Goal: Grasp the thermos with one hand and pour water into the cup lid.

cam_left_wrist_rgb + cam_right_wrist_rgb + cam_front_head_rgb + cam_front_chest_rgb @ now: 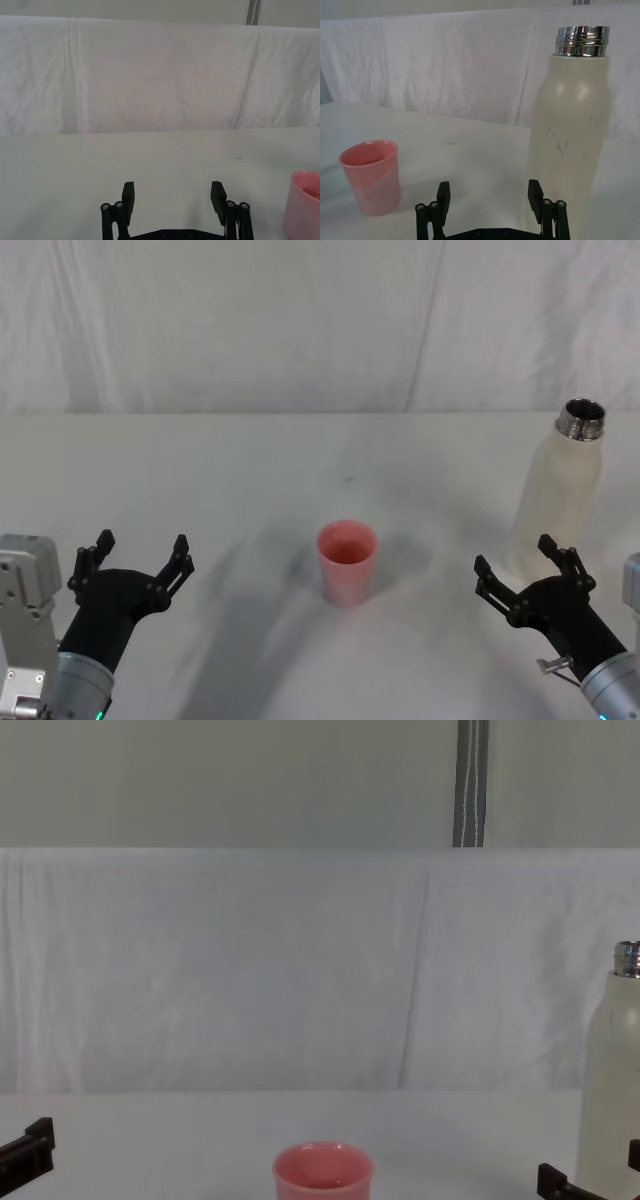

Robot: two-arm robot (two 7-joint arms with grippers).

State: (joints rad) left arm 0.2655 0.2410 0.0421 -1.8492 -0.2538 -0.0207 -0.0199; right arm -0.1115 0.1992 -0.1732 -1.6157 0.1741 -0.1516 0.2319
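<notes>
**Still before the grasp: thermos untouched**

Clearly I am at the approach step. My right tool hangs spread wide, empty, just in front of the tall cream-white steel-necked thermos, which stands upright on the white surface at my right. The small round pink cup lid sits in the middle, well apart from it. My left tool idles open at my left. Next I judge I must advance and close around the body. No writing shows, only faint scuffs.
</notes>
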